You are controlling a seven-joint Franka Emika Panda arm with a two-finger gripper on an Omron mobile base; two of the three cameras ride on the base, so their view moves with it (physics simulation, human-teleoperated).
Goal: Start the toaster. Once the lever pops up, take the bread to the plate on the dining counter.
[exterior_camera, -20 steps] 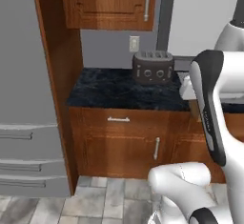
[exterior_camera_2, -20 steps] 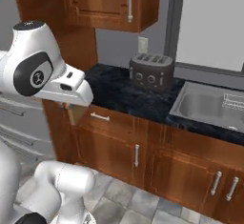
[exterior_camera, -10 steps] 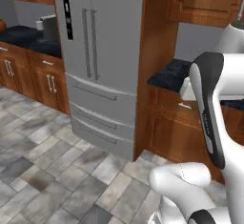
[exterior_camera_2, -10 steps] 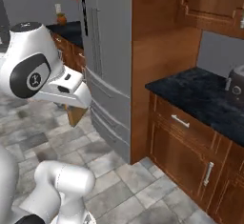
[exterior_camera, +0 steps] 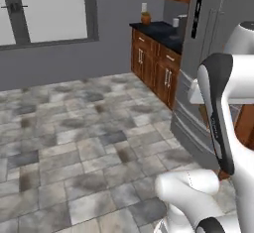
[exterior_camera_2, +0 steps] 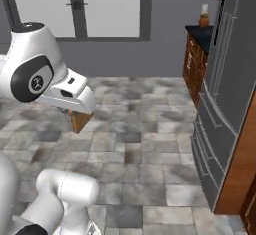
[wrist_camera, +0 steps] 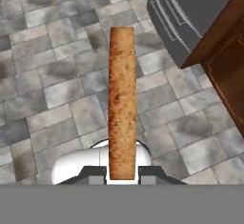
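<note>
One slice of bread [wrist_camera: 122, 104] stands on edge in the pincer [wrist_camera: 122, 171], which is clamped on its lower end with one fingertip on each face; in the hand view the slice runs straight out ahead of the tips, crust toward the camera. In the right base view its brown corner [exterior_camera_2: 80, 121] pokes out just under the white hand. Holding it by the flat faces looks sensible, since that keeps the thick slice from twisting while the base drives. Below the pincer lies only grey stone-tile floor [wrist_camera: 57, 75], so the bread is being carried in the air, well apart from any desk. To one side of the pincer stands one grey refrigerator [exterior_camera_2: 225, 104] with wooden panelling beside it, and beyond that, far ahead, a dark-topped desk [exterior_camera: 158, 31] on wooden cabinets carrying a small pot-like item, too small to name. The toasting step appears done; the carry to the plate is under way, with the placing left.
</note>
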